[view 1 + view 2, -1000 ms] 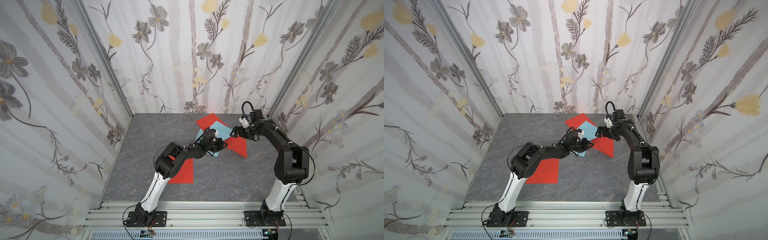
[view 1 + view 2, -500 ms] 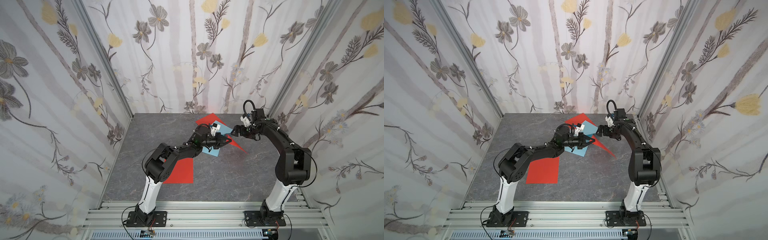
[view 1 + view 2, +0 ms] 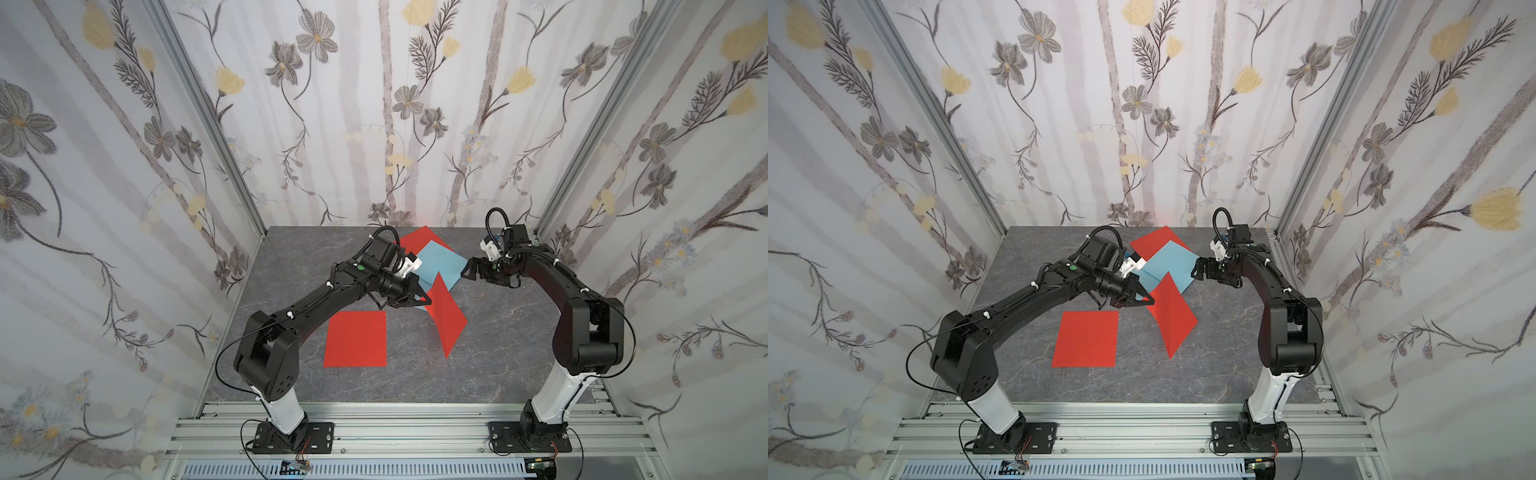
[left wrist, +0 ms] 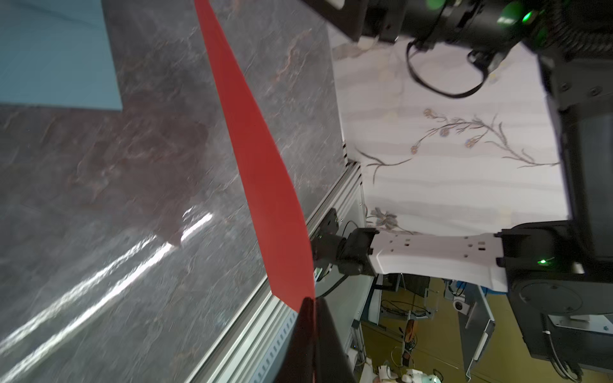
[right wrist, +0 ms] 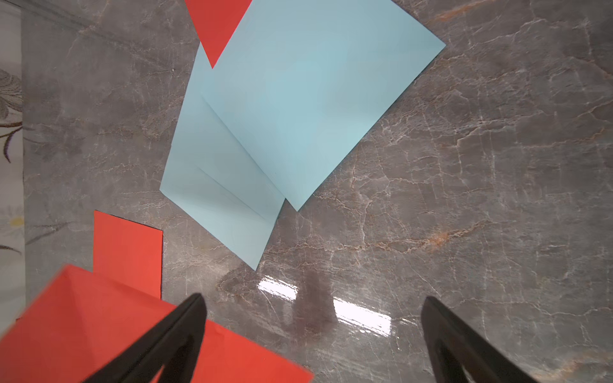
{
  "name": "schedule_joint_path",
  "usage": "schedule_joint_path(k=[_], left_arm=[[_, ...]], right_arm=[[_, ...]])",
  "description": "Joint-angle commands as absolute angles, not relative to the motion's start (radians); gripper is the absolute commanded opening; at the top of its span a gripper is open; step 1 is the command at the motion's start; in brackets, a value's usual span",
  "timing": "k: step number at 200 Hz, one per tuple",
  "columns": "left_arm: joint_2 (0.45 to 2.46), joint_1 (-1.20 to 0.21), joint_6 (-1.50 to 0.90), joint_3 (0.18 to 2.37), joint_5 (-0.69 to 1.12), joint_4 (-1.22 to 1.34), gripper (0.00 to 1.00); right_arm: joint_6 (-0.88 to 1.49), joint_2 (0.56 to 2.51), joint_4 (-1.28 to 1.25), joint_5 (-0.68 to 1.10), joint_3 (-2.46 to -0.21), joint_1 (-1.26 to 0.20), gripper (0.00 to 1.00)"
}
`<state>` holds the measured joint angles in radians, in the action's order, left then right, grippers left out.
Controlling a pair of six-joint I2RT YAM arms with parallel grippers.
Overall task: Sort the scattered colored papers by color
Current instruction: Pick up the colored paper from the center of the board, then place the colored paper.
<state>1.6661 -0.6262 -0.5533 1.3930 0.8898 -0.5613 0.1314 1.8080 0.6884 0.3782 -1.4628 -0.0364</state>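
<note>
We see the left claw (image 3: 427,300) pinched fully closed on one corner of a red sheet (image 3: 449,320). In its own wrist view the two black tips (image 4: 310,300) meet with only the paper's edge between them. The held sheet hangs raised above the desk (image 3: 498,353), bent along a sharp crease down its middle, so it stands like a tilted tent instead of lying flat. We cannot tell whether its lowest corner touches the desk.

The right claw (image 3: 466,272) stands wide apart with nothing between its jaws. It hovers just beside the near right corner of the blue sheets (image 3: 440,259), and from its wrist camera both black fingers (image 5: 179,331) frame bare grey stone.

Two light blue sheets (image 5: 315,99) lie flat toward the back of the desk, fanned over one another. A second red sheet (image 3: 409,241) pokes out from under them at the far edge. A third red sheet (image 3: 356,338) lies flat and alone nearer the front, under the left arm, apart from the blue ones and just beside the raised one. All the papers look plain and clean; the held one and one blue sheet are creased.
</note>
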Motion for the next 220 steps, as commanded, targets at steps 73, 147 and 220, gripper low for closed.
schedule_joint_path(k=[73, 147, 220], left_arm=[[1.265, -0.582, -0.71, 0.935, 0.386, -0.665, 0.0], [0.9, -0.58, -0.916, 0.714, 0.052, -0.658, 0.0], [0.637, -0.58, -1.121, 0.404, -0.098, -0.436, 0.0]], right_arm=[[0.186, 1.736, 0.636, 0.523, -1.376, -0.147, 1.0], [0.238, 1.74, 0.627, 0.517, -1.381, -0.294, 1.0], [0.255, 1.803, 0.629, 0.529, -1.427, -0.409, 1.0]])
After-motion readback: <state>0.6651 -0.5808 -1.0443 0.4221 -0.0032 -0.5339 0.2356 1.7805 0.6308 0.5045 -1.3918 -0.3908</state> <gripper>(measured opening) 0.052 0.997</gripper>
